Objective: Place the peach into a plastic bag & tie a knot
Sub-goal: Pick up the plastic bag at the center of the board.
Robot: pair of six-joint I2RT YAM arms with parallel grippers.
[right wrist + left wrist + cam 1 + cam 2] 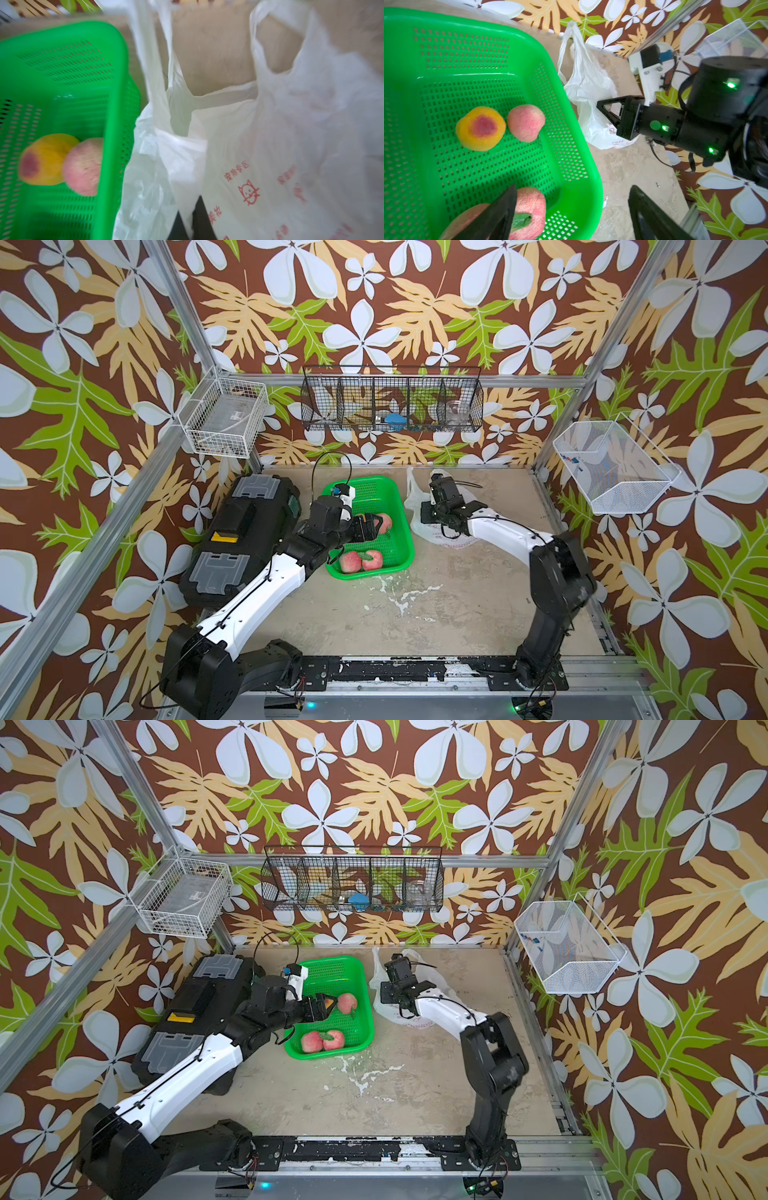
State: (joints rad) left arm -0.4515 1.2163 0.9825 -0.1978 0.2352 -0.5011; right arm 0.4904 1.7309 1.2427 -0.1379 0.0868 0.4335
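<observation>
Left wrist view — peaches (526, 123) in green basket (467, 21) — plastic bag (588, 89) just beside

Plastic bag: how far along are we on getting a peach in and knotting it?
Done: right gripper is shut on the plastic bag. In hand: left gripper, open, hovers over the peaches in the green basket. Left: pick a peach, bag it, knot the untied handles.
</observation>
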